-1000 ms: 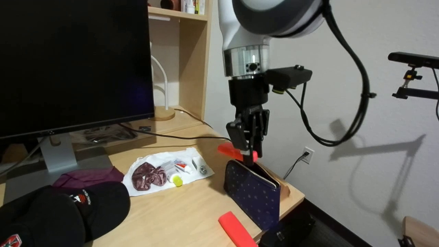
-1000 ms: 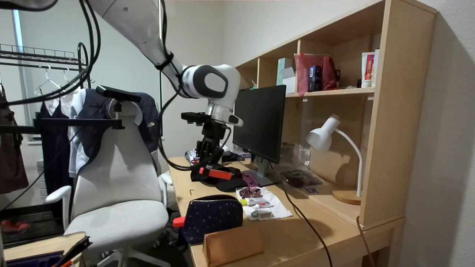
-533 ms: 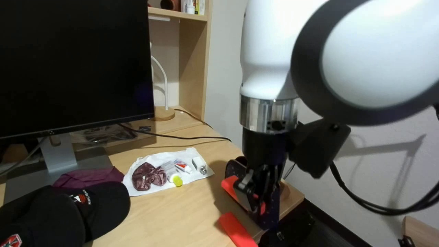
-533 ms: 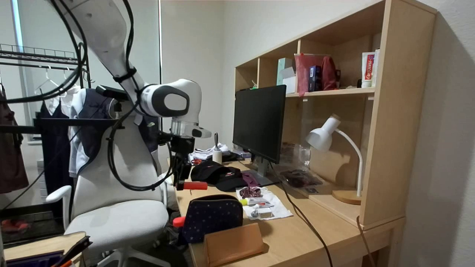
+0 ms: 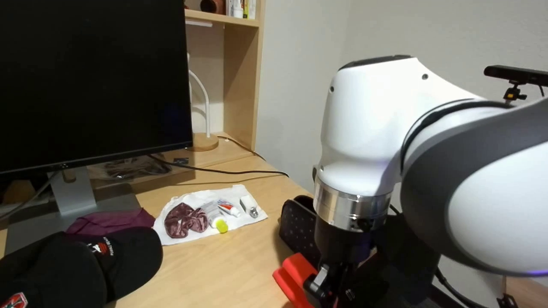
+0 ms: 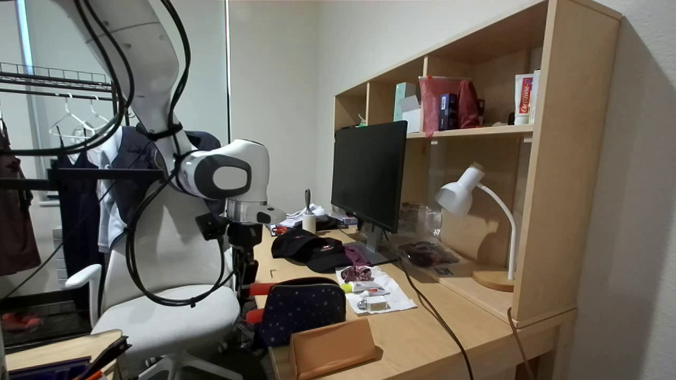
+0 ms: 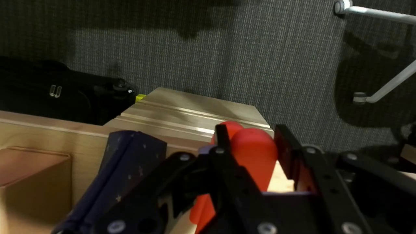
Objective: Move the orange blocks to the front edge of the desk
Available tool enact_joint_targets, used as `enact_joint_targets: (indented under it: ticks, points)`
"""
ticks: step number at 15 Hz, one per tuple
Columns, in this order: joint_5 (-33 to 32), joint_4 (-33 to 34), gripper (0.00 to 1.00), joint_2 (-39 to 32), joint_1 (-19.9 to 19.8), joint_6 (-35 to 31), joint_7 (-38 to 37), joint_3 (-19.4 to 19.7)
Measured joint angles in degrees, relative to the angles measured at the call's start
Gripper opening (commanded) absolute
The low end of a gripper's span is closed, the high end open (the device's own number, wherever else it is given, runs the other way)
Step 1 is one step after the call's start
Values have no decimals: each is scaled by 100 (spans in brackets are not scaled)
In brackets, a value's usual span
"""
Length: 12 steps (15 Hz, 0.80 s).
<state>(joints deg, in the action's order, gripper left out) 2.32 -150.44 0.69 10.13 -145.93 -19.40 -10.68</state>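
White arm (image 5: 364, 124), dark-grey ring (image 5: 428, 205), silver collar (image 5: 351, 208), black cables (image 6: 179, 303); black gripper (image 7: 250, 138), silvery screws (image 7: 116, 227).

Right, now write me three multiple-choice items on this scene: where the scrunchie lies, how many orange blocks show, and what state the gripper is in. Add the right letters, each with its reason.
1. Where does the scrunchie lie?
A. on the chair
B. on the white sheet
C. on the shelf

2. How many orange blocks show?
A. none
B. five
C. two

3. What state is the gripper in?
A. shut on an orange block
B. wide open, holding nothing
C. shut on the pouch

1 B: both exterior views show the sheet spread under it.
2 C: an exterior view shows the gripped one, plus the lower block beneath it.
3 A: the wrist view shows a block between its fingers.
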Motion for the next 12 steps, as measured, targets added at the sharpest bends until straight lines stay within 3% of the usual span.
enact_joint_targets:
  ticks: [6, 12]
  points:
    - [432, -57, 16, -494, -4, -787, 437, 12]
    - [522, -57, 16, -721, -14, -964, 702, 27]
